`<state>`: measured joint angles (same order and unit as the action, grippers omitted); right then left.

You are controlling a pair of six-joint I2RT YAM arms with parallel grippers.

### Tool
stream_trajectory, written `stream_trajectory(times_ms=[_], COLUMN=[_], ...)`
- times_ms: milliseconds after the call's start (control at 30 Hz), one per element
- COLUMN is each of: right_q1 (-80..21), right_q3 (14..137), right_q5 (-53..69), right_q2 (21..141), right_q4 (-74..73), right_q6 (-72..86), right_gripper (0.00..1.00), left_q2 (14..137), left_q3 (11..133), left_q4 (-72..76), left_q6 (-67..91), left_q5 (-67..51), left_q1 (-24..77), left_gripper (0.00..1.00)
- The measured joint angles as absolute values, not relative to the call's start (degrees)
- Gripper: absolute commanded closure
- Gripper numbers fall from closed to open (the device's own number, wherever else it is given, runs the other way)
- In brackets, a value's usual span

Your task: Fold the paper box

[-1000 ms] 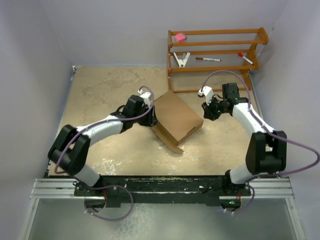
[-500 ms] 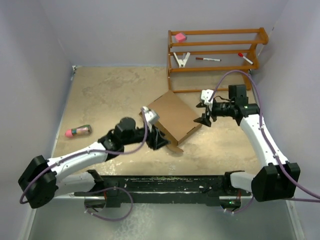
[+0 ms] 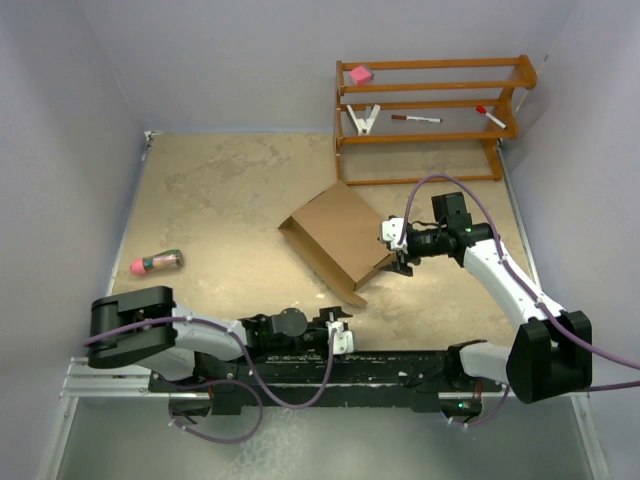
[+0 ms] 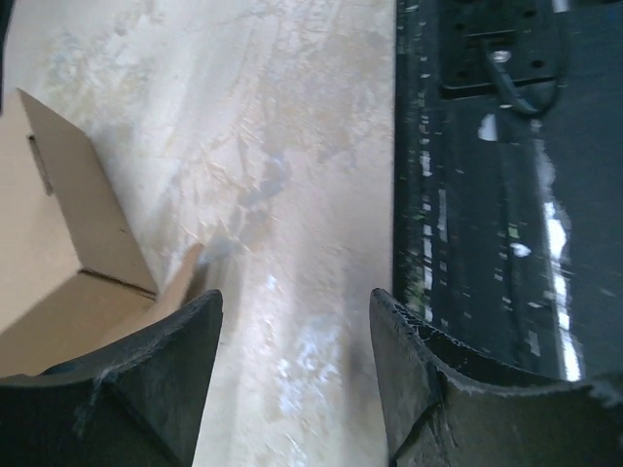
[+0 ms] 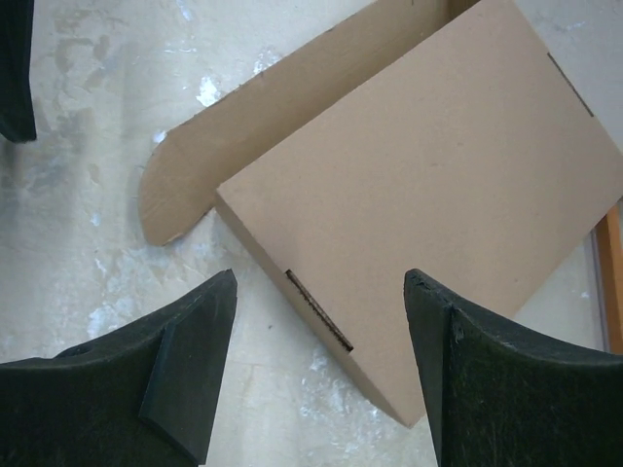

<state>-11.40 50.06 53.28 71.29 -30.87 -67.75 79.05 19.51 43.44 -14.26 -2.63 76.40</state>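
Note:
The paper box (image 3: 342,238), a shallow brown cardboard mailer with its lid down, lies mid-table. A rounded flap (image 3: 345,293) sticks out at its near corner. My right gripper (image 3: 398,252) hovers open at the box's right edge. In the right wrist view its jaws (image 5: 321,292) straddle the box's slotted front edge (image 5: 319,311) without touching it. My left gripper (image 3: 342,338) is open and empty, low over the table beside the black base rail. In the left wrist view it (image 4: 297,321) frames bare table, with the box (image 4: 58,263) off to the left.
A wooden rack (image 3: 430,100) at the back right holds a pink block (image 3: 360,74), a white clip (image 3: 363,119) and markers (image 3: 415,118). A small bottle with a pink end (image 3: 155,263) lies at the left. The black base rail (image 4: 506,195) runs along the near edge.
My left arm has let go of the box's left side and pulled back to the near rail, opening. My right gripper opened and moved in to the box's right edge.

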Motion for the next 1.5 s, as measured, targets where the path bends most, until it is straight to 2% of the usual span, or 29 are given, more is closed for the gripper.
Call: stream_trajectory(times_ms=[233,367,567,1067,1367,1500], right_q1=[-12.8,-12.9,-13.1,-13.1,-13.1,-13.1], right_q3=[48.8,48.8,48.8,48.8,48.8,48.8], right_q5=[50.8,49.8,48.6,47.4,47.4,47.4], right_q2=[71.2,71.2,71.2,72.0,72.1,72.2], right_q4=[-26.9,-25.4,-24.1,-23.6,-23.5,-23.5], right_q6=[-67.6,-67.0,-65.9,-64.9,-64.5,-64.4], right_gripper=[0.29,0.3,0.31,0.32,0.33,0.34], left_q2=[86.5,88.0,90.1,96.2,97.8,98.1], left_q3=[24.9,28.2,28.5,31.2,31.8,31.8], left_q4=[46.0,45.0,44.4,44.1,44.0,44.0], left_q6=[-21.5,-22.4,-23.4,-24.9,-25.1,-25.1], left_q5=[4.8,4.6,2.3,0.7,1.5,1.8], left_q1=[76.8,75.1,70.1,68.8,68.3,67.9], left_gripper=[0.37,0.4,0.52,0.49,0.54,0.6])
